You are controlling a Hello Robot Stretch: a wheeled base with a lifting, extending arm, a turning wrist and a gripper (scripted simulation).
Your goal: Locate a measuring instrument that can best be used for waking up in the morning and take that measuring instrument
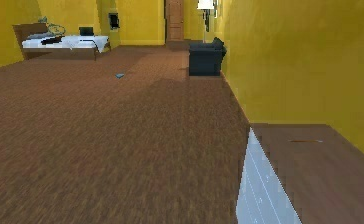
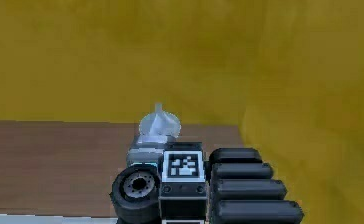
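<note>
Two yellow walls (image 1: pixel 290 60) and a brown carpet-like floor (image 1: pixel 110 140) in the forward view, plus a white-covered bed (image 1: pixel 65 43) far back left and a brown wooden tabletop (image 1: pixel 320 170) bottom right. Arm side view: the gripper (image 2: pixel 140 175) sits at the tabletop's near edge with a pale glassy blob (image 2: pixel 160 128) right behind it, so nobody can tell its fingers' spread, what it holds, or whether that blob's the wake-up clock.
</note>
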